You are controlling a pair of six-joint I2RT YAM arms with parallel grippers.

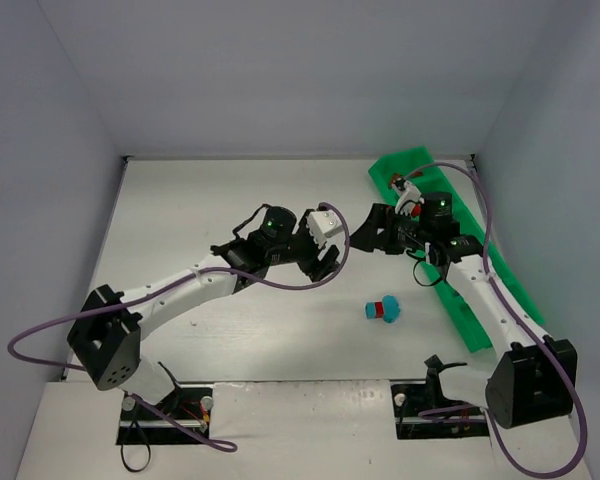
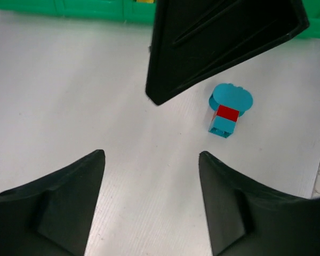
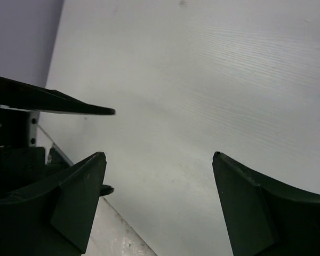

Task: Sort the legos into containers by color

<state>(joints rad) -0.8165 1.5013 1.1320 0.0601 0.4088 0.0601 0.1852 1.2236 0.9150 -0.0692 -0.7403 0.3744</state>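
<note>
Currently, the white surface [image 1: 230, 320] carries the green tray [image 1: 468, 325] of containers along its right side. The right arm hides most compartments; one shows a yellow piece [image 2: 144, 1]. The left fingers [image 2: 69, 202] and right fingers [image 3: 77, 202] stand apart, empty. The step is judged to be approach: a joined teal-and-red lego cluster [image 2: 226, 109] lies on the surface, apart from the tray. The next move calls for descending over it.

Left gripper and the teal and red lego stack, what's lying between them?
Only bare table lies between the left gripper and the lego stack; the left wrist view shows it plainly.
</note>
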